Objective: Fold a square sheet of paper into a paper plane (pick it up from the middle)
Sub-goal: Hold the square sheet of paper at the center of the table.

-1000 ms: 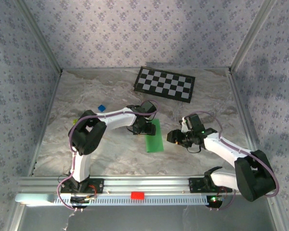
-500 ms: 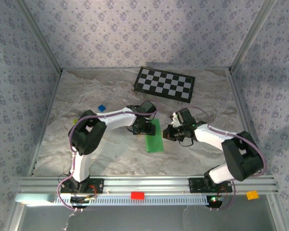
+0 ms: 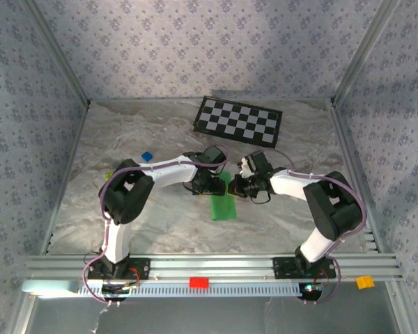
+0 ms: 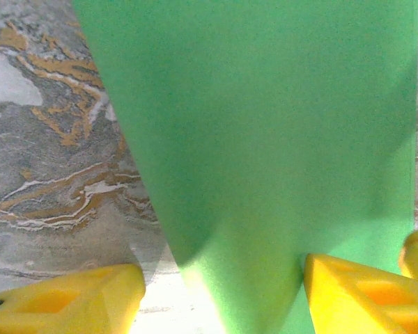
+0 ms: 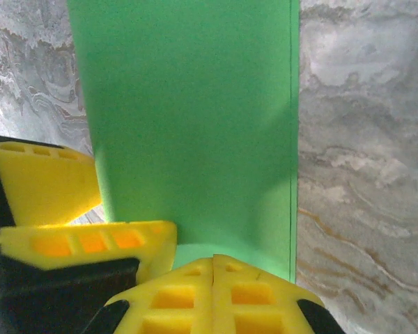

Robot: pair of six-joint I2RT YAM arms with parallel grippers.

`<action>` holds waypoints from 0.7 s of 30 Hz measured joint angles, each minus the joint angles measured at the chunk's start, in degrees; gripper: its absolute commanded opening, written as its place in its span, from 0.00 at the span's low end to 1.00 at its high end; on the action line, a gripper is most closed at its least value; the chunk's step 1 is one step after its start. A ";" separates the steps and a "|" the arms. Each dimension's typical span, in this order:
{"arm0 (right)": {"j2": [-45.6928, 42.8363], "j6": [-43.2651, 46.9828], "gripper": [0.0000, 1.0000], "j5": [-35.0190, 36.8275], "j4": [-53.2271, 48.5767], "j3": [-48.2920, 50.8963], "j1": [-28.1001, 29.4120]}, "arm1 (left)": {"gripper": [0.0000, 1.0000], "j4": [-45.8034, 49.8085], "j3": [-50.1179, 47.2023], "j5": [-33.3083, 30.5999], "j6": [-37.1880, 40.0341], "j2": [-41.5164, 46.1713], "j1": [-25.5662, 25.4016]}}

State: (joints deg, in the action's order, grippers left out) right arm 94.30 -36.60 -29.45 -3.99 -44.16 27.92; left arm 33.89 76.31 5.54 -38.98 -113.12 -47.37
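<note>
The square sheet of paper (image 3: pixel 223 200) is bright green and lies mid-table folded into a long narrow strip; a paper plane is out of view. My left gripper (image 3: pixel 210 185) stands open over the strip's far end. In the left wrist view, the left gripper (image 4: pixel 223 296) has one yellow finger (image 4: pixel 63 300) on the table and the other (image 4: pixel 359 296) on the paper (image 4: pixel 265 125), which bulges up between them. My right gripper (image 3: pixel 235 186) is shut beside it. In the right wrist view its closed fingertips (image 5: pixel 214 278) rest on the paper's (image 5: pixel 195 111) far end.
A black-and-white checkerboard (image 3: pixel 238 120) lies at the back. A tiny blue block (image 3: pixel 147 156) and a yellow-green block (image 3: pixel 109 175) sit behind the left arm. A red block (image 3: pixel 198 282) and an orange block (image 3: pixel 364 281) are at the front rail. Patterned walls enclose the table.
My right arm has swung left to the paper's far end, and its gripper has gone from open to shut. The left gripper and the paper have stayed put.
</note>
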 measured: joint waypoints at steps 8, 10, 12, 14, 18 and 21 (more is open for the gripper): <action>3.17 1.07 0.00 -0.26 0.00 -0.35 -0.04 | 0.66 0.00 0.00 0.02 0.00 -0.04 0.00; 3.21 1.81 0.00 0.02 0.00 -0.35 0.11 | 0.66 0.00 0.00 0.02 0.00 -0.04 0.00; 3.21 2.47 0.00 0.28 0.09 -0.17 0.15 | 0.67 0.00 0.00 0.02 0.00 0.02 0.00; 3.19 3.06 0.00 0.28 0.63 0.22 0.15 | 0.68 0.00 0.00 0.20 -0.02 0.24 0.00; 3.10 3.87 0.00 0.46 0.83 0.35 0.15 | 0.70 -0.48 -0.39 0.39 -0.04 1.31 -0.02; 3.04 4.48 0.00 0.59 0.59 0.24 0.15 | 0.71 -1.38 -2.40 -0.90 -0.11 3.87 0.59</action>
State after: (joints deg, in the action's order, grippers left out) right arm 97.34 -32.12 -28.86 -3.40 -43.92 28.08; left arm 32.51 73.91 4.64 -39.09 -109.25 -46.78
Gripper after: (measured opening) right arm 0.051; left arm 0.710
